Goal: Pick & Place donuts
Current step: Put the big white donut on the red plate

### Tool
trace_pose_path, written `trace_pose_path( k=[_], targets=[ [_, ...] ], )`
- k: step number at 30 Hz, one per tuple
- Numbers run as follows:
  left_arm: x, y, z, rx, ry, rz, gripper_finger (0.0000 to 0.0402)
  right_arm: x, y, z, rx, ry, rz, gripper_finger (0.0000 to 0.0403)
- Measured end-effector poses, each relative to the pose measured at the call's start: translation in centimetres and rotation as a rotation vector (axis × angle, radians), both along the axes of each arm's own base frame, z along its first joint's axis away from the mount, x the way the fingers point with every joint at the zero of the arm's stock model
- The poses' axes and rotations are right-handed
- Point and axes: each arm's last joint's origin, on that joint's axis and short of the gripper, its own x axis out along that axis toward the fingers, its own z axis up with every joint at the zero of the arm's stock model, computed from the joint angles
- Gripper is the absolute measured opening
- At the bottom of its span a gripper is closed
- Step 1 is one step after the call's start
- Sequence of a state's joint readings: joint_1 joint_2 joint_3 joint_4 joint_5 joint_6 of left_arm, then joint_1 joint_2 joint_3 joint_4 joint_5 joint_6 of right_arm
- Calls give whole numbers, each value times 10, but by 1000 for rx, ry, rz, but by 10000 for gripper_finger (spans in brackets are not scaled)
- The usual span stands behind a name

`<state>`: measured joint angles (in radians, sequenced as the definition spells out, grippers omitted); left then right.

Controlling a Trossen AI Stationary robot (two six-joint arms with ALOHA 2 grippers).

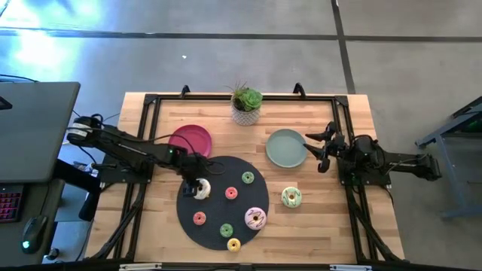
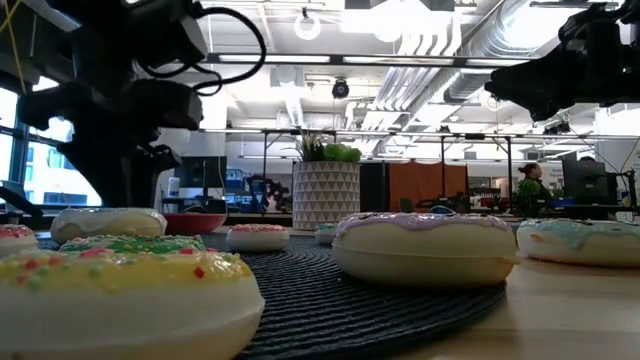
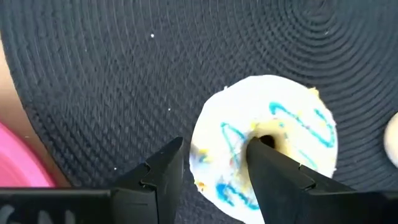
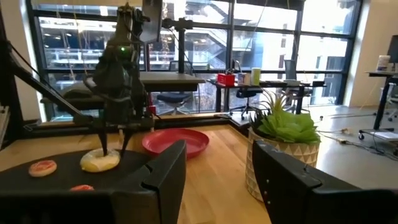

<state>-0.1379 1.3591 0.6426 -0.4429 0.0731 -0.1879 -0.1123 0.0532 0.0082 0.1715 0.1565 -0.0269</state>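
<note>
Now left pincer (image 1: 199,187) straddling cream donut (image 1: 202,190) rim — eight donuts; right pincer (image 1: 320,147) released.

Eight toy donuts sit on the wooden desk (image 1: 324,226). Seven lie on the one round black mat (image 1: 215,169): a cream donut (image 1: 202,189) near its left edge, a red mini (image 1: 231,193) at its middle, a green mini (image 1: 248,178) toward its upper right, a pink-sprinkled larger donut (image 1: 255,218) at its lower right, a second green mini (image 1: 227,229) and a pink mini (image 1: 199,218) toward its bottom, and a yellow mini (image 1: 233,244) on its lowest edge. The eighth, a green-frosted donut (image 1: 291,197), lies off the mat to its right.

Two plates: one red (image 1: 190,139) just above the mat's upper left, one sage-green (image 1: 285,148) to the mat's upper right.

One potted plant (image 1: 246,105) stands above the mat.

Two robot arms, one at each side of the mat.
</note>
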Motion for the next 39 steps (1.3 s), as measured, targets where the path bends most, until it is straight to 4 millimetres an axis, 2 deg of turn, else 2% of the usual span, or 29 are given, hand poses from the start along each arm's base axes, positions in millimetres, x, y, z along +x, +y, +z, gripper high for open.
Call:
trace_pose_path(
  k=[4,7,13,15,19,24,28,33,39],
  targets=[
    [3,0,-10,5,44,0,167,0,0,0,0,1,3,168],
    [4,-1,-12,-7,50,-5,150,0,0,0,-1,-5,3,168],
    [3,-1,-5,-28,17,34,37,0,0,1,-1,-9,3,168],
    [2,0,1,-42,13,77,13,0,0,1,-1,-9,3,166],
    [7,0,27,-48,-9,199,31,0,0,1,-1,-14,-5,167],
    [8,7,58,89,16,271,41,0,-1,1,1,-14,-20,165],
    [6,30,69,198,63,394,30,0,-1,1,1,-14,-20,163],
    [2,73,68,155,100,511,21,0,-1,1,1,-14,-20,166],
    [-14,125,66,147,129,597,20,0,-1,1,1,-14,-20,165]
  ],
)
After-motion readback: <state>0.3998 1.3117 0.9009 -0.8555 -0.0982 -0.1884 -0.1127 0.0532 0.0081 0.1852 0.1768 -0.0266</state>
